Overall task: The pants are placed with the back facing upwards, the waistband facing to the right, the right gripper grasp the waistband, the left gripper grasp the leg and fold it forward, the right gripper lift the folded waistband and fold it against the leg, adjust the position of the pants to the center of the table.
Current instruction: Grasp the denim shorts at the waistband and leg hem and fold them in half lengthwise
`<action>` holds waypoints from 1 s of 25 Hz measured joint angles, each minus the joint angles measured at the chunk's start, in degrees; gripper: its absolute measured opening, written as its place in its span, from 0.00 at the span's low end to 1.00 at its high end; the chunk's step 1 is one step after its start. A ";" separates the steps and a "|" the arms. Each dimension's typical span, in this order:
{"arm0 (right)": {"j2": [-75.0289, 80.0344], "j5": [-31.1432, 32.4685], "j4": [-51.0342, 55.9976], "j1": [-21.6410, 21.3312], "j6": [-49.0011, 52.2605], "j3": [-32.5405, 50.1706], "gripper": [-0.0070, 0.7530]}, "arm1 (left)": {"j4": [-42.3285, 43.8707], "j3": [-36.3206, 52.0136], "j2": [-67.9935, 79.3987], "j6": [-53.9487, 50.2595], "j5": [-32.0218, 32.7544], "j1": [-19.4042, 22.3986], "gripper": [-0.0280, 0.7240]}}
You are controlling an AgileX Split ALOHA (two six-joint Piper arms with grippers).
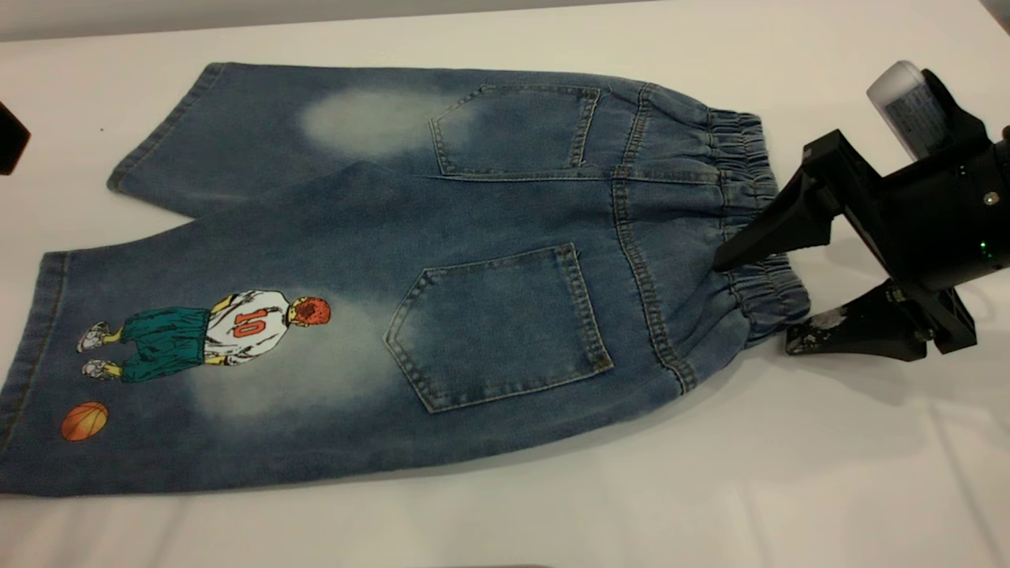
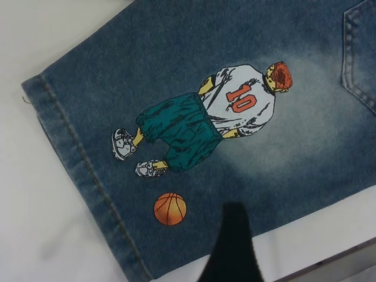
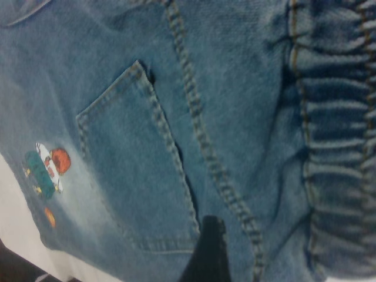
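Observation:
The blue denim pants (image 1: 379, 260) lie flat on the white table (image 1: 789, 473), back pockets up, legs to the left. The basketball-player print (image 1: 209, 331) is on the near leg. The ruffled waistband (image 1: 746, 181) points right. My right gripper (image 1: 759, 302) is open at the waistband's near end, one finger (image 1: 765, 233) over the fabric and the other (image 1: 848, 327) on the table beside it. My left gripper (image 2: 288, 258) hangs open above the printed leg's near edge, one dark finger (image 2: 233, 247) showing by the orange ball (image 2: 170, 209).
A black part of the left arm (image 1: 9, 138) shows at the far left edge of the exterior view. Bare table lies in front of the pants and to the right. The table's front edge (image 2: 329, 264) runs close to the printed leg.

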 joint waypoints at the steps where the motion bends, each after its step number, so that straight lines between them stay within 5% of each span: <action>1: 0.50 0.00 0.07 0.00 0.28 -0.15 0.78 | 0.00 0.00 0.00 0.00 0.00 0.00 0.75; 13: 2.86 0.55 1.25 0.00 0.29 -1.71 0.07 | 8.26 1.24 6.45 -0.23 2.15 0.00 0.75; 25: 2.86 3.75 1.21 -0.25 -1.76 -3.01 0.06 | 21.61 7.30 15.22 -0.06 -2.42 0.00 0.75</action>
